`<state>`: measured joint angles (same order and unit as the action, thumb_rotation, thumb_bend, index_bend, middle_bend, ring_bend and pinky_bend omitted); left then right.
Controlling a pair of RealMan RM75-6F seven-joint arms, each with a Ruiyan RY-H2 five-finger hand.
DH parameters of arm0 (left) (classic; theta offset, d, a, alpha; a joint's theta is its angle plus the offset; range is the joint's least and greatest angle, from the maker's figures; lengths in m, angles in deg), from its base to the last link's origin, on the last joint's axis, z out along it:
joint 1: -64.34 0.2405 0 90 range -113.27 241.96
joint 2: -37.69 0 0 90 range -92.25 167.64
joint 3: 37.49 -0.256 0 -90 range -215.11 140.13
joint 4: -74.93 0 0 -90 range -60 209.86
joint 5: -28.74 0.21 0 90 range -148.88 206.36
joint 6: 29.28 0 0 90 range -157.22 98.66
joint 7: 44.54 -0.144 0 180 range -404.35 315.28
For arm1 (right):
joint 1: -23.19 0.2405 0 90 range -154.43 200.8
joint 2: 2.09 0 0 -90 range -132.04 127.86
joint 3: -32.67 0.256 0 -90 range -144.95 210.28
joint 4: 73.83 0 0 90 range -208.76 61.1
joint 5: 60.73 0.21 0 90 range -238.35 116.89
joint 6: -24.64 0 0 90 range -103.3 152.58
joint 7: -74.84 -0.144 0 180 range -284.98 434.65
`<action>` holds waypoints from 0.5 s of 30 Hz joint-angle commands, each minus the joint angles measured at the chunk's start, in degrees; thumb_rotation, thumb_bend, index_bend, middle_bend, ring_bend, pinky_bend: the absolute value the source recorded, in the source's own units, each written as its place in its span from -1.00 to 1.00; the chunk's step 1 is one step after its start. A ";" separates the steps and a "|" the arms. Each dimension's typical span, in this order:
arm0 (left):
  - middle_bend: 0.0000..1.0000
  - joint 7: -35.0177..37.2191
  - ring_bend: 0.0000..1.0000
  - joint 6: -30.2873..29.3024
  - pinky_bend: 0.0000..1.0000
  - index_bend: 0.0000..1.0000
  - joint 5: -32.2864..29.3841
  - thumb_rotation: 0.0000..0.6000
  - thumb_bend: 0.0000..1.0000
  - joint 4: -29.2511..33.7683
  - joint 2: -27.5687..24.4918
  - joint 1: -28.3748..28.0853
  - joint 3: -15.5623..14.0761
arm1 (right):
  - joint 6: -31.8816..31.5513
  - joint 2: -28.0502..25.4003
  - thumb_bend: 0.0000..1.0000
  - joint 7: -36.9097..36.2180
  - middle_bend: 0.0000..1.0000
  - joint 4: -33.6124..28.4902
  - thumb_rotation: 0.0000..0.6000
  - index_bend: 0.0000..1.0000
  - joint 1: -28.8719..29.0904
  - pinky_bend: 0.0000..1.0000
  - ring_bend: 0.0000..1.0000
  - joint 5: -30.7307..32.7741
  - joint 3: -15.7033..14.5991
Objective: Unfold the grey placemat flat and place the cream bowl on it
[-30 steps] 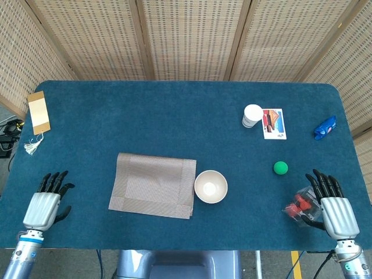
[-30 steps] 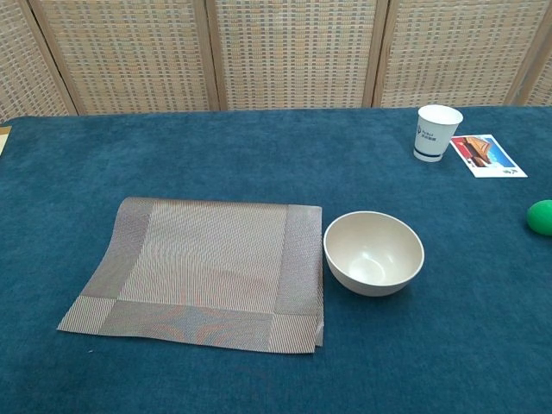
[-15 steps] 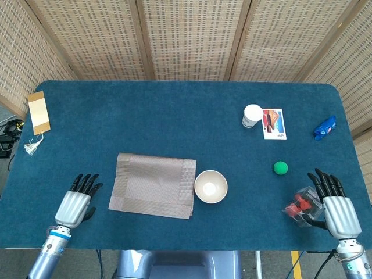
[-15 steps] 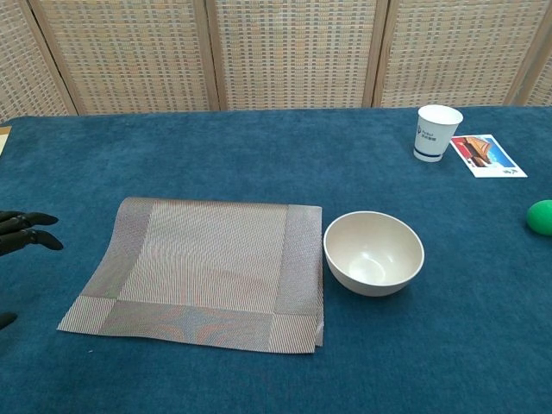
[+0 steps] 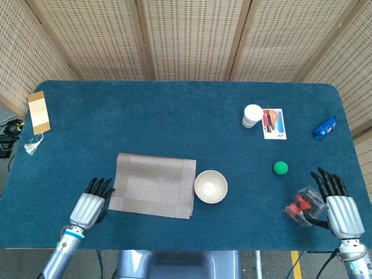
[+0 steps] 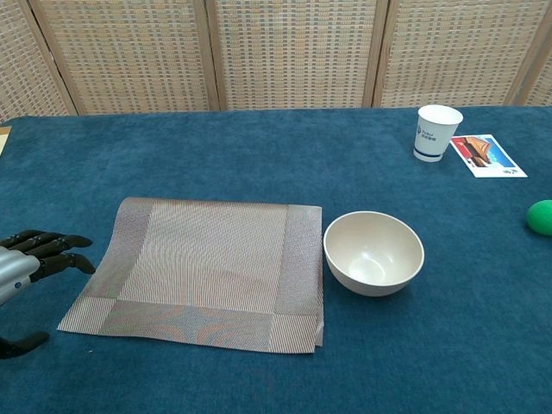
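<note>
Since the earlier frames the left hand (image 5: 89,207) has slid rightward along the near side of the table (image 5: 174,116) and now sits just beside the near left corner of the grey placemat (image 5: 153,185); the right hand (image 5: 338,209) has hardly shifted.

From the head view, the left hand's fingers are apart and stretched toward the mat, holding nothing. The placemat lies folded, its doubled layers showing along the right edge, and the cream bowl (image 5: 210,186) stands upright just beside that edge, on the bare cloth. The right hand hovers near the table's near right corner with fingers spread and nothing in them; a clear packet with red pieces (image 5: 300,204) lies below its thumb side, contents hard to make out. A green ball (image 5: 281,168), a white cup (image 5: 251,115), a picture card (image 5: 274,124) and a blue object (image 5: 325,128) lie on the right half, and a tan tag with a tassel (image 5: 38,113) at the left edge. Open cloth stretches behind the mat.

From the chest view, only the left hand (image 6: 30,259) shows, cut off by the frame's left edge, dark fingers (image 6: 60,243) loosely spread close to the placemat (image 6: 203,272). The bowl (image 6: 373,253) sits beside the mat's right border. The ball (image 6: 542,216) is clipped at the right
</note>
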<state>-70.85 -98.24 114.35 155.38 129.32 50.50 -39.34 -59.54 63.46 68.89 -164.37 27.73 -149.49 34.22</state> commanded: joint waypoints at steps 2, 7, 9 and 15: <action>-1.00 -0.36 -1.00 0.14 -1.00 -0.56 -0.28 1.00 -0.34 -0.25 0.42 -0.15 -0.01 | -0.14 -0.02 -0.88 -0.05 -1.00 -0.11 1.00 -0.94 -0.05 -1.00 -1.00 -0.02 0.03; -1.00 -0.88 -1.00 0.08 -1.00 -0.50 -0.87 1.00 -0.33 -1.32 1.51 -0.23 -0.01 | -0.33 -0.16 -0.88 -0.56 -1.00 -0.18 1.00 -0.94 -0.14 -1.00 -1.00 -0.04 0.09; -1.00 -0.85 -1.00 -0.34 -1.00 -0.45 -0.79 1.00 -0.33 -1.87 2.00 -0.20 0.04 | -0.34 -0.16 -0.88 -0.60 -1.00 -0.18 1.00 -0.94 -0.14 -1.00 -1.00 -0.06 0.10; -1.00 0.45 -1.00 -2.96 -1.00 -0.32 0.49 1.00 -0.32 -3.84 4.13 0.03 0.36 | -0.20 -0.10 -0.88 -0.42 -1.00 -0.21 1.00 -0.94 -0.11 -1.00 -1.00 -0.13 0.02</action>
<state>-70.80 -100.75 114.47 151.91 133.02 50.46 -39.08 -59.74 63.36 68.47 -164.58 27.62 -149.62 34.24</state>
